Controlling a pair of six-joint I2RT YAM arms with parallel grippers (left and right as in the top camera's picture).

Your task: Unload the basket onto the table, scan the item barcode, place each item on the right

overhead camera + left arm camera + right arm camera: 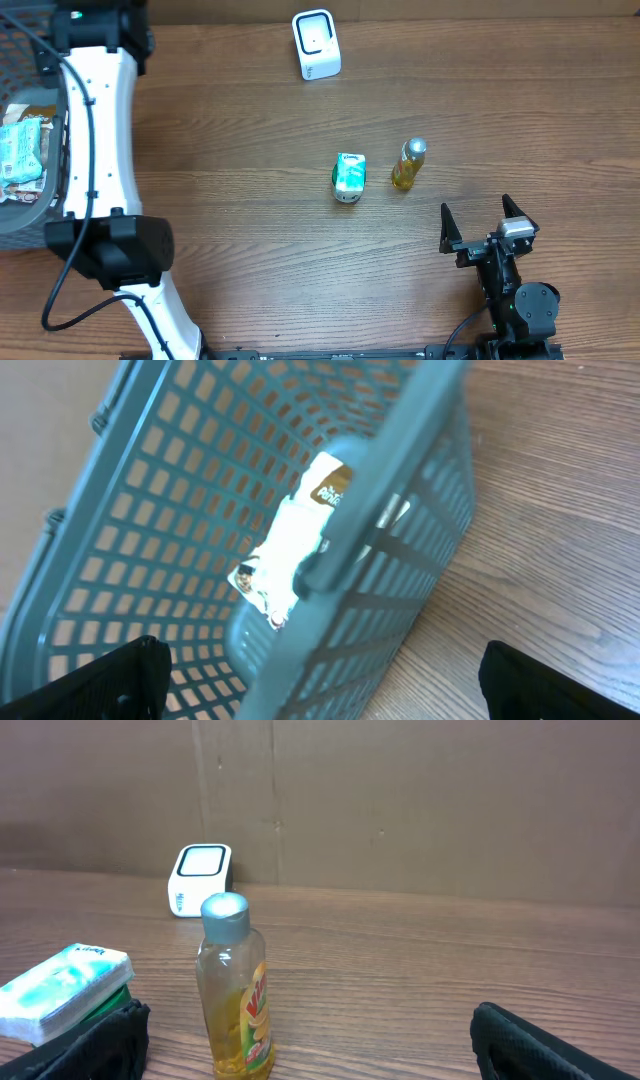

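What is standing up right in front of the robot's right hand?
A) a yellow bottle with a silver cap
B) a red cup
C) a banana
A: the yellow bottle with a silver cap stands upright just ahead of the open right hand.

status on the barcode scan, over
Left gripper, jaws open, empty, at the basket. Right gripper, jaws open, empty, short of the bottle. Bottle standing mid-table beside the tissue pack, scanner beyond. Nothing between bottle and scanner.
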